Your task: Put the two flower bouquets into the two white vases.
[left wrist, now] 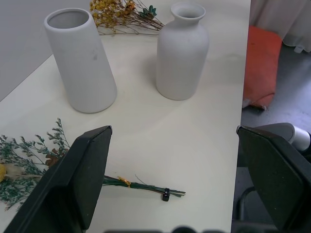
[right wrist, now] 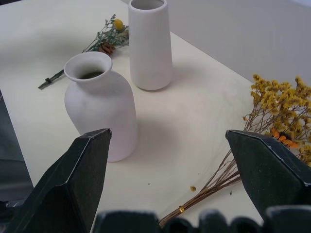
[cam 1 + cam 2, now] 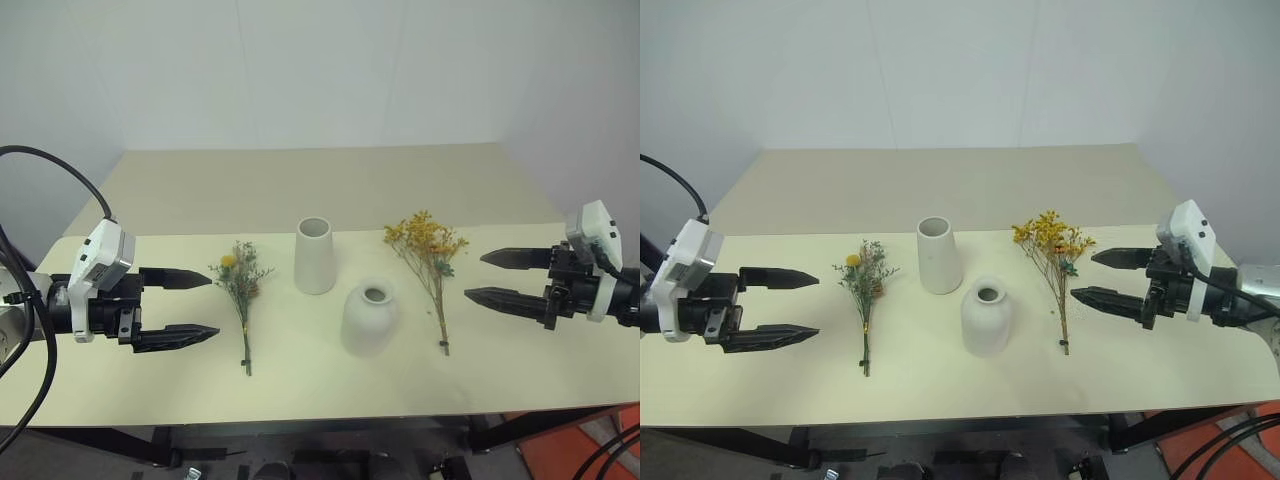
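Two white vases stand mid-table: a taller cone vase [image 3: 315,255] and, nearer and to its right, a squat rounded vase [image 3: 369,318]. A small grey-green bouquet [image 3: 240,280] with a yellow ball flower lies flat to the left of the cone vase, stem toward the front edge. A larger yellow-blossom bouquet [image 3: 428,250] lies flat to the right of the squat vase. My left gripper [image 3: 200,305] hovers open just left of the small bouquet, holding nothing. On the other side my right gripper [image 3: 485,276] is open too, just right of the yellow bouquet's stems [image 2: 214,187].
The cream table [image 3: 330,190] ends just behind the cone vase, with a beige-grey surface between it and the white wall. Its front edge runs close below the bouquets' stem ends. An orange object [image 3: 585,450] lies on the floor at the front right.
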Available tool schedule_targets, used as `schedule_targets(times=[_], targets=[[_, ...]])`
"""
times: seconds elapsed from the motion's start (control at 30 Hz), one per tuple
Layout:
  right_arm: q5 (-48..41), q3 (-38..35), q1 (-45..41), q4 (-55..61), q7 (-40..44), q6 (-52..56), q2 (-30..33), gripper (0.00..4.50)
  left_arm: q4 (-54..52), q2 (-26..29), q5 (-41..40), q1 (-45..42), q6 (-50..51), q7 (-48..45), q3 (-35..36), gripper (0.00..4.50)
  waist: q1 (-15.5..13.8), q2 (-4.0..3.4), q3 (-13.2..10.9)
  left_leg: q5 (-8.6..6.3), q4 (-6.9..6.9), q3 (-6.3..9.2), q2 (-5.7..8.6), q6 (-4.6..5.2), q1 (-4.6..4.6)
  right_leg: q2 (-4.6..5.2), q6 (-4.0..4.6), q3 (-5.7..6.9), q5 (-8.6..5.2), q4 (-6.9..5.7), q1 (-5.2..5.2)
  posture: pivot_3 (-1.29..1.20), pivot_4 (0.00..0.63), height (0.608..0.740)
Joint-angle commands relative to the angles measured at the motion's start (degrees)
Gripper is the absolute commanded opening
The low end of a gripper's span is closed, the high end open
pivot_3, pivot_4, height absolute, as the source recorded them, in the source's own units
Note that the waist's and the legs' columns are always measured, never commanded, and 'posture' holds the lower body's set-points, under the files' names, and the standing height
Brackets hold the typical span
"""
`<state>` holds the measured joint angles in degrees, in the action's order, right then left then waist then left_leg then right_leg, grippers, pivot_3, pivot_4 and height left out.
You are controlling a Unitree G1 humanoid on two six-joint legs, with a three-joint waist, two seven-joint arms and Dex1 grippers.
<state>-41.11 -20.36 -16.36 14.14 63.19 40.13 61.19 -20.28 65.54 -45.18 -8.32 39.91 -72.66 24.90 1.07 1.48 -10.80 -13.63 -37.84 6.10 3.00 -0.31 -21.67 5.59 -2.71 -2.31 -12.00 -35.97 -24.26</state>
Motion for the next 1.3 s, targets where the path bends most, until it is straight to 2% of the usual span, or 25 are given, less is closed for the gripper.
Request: schedule_targets(times=[0.03, 0.23, 0.47, 0.67, 0.77, 0.83, 0.93, 1.1, 1.3], targets=[[0.2, -1.3, -1.1, 0.4, 0.3, -1.3, 0.8, 4.48, -0.7, -0.1, 0.1, 0.1, -1.1, 0.1, 1.0, 4.5, 0.0, 0.0, 0.0, 0.0, 0.0, 0.0, 0.0, 0.0, 0.0, 0.0, 0.0, 0.0, 0.0, 0.0, 0.0, 0.0, 0.15, 0.74], [0.7, -0.1, -2.9, -0.5, 0.8, -1.5, 0.6, 4.48, -1.6, -0.3, 0.8, 0.8, 0.1, 2.3, 0.9, 4.5, 0.0, 0.0, 0.0, 0.0, 0.0, 0.0, 0.0, 0.0, 0.0, 0.0, 0.02, 0.0, 0.01, 0.0, 0.0, 0.0, 0.15, 0.74], [2.2, 4.6, -10.4, -3.6, 2.5, -3.3, -0.3, 4.48, -5.2, 0.9, -0.5, -0.6, 8.2, 10.8, -0.8, 4.5, 0.2, -0.01, 0.0, 0.0, 0.0, 0.0, 0.0, 0.0, 0.02, 0.0, 0.0, -0.01, 0.0, 0.0, 0.0, 0.0, 0.15, 0.74], [4.8, 11.1, -19.7, -7.1, 4.1, -5.7, -3.8, 4.48, -7.8, 3.5, -1.6, -13.6, 28.9, 25.7, -12.2, 4.5, 0.3, 0.0, 0.0, 0.0, 0.0, 0.0, 0.01, 0.0, 0.02, -0.02, -0.17, 0.0, -0.08, -0.02, 0.0, 0.0, 0.15, 0.74], [5.0, 12.7, -22.8, -8.1, 4.2, -6.1, -6.1, 4.48, -5.3, 1.7, -2.4, -20.4, 39.3, 30.1, -16.6, 4.5, 0.3, 0.01, 0.0, -0.01, 0.0, 0.01, 0.05, -0.01, -0.01, -0.02, -0.15, -0.01, -0.07, -0.04, -0.02, 0.0, 0.15, 0.74], [5.7, 14.1, -24.5, -8.7, 4.3, -6.7, -8.0, 4.48, -0.4, -2.8, -2.8, -27.3, 48.5, 34.6, -19.4, 4.5, 0.3, 0.01, 0.0, -0.01, 0.0, 0.01, 0.06, -0.03, 0.0, -0.02, -0.12, -0.01, -0.05, -0.08, -0.02, 0.0, 0.15, 0.74], [6.3, 15.1, -26.0, -9.2, 4.5, -7.3, -9.9, 4.48, 10.1, -6.6, -8.1, -35.3, 52.6, 44.1, -25.2, 4.5, 0.2, 0.02, 0.0, -0.01, -0.02, 0.02, 0.04, -0.03, 0.03, -0.06, -0.14, 0.01, -0.05, -0.12, -0.02, 0.0, 0.15, 0.74], [5.8, 14.9, -27.0, -8.7, 3.4, -6.8, -12.1, 4.48, 20.7, -10.6, -16.9, -40.9, 52.6, 63.0, -31.7, 4.5, 0.3, 0.03, 0.0, -0.11, -0.01, 0.04, 0.06, -0.2, 0.01, -0.02, 0.24, -0.06, 0.18, -0.15, -0.12, 0.0, 0.15, 0.74], [5.4, 14.3, -25.9, -7.6, 3.1, -6.8, -12.6, 4.48, 27.1, -12.8, -30.7, -45.6, 52.6, 78.7, -38.1, 4.5, 0.0, 0.04, 0.0, -0.18, -0.07, 0.06, 0.11, -0.36, -0.5, 0.02, 0.3, -0.17, 0.22, -0.29, -0.75, 0.0, 0.15, 0.74]])
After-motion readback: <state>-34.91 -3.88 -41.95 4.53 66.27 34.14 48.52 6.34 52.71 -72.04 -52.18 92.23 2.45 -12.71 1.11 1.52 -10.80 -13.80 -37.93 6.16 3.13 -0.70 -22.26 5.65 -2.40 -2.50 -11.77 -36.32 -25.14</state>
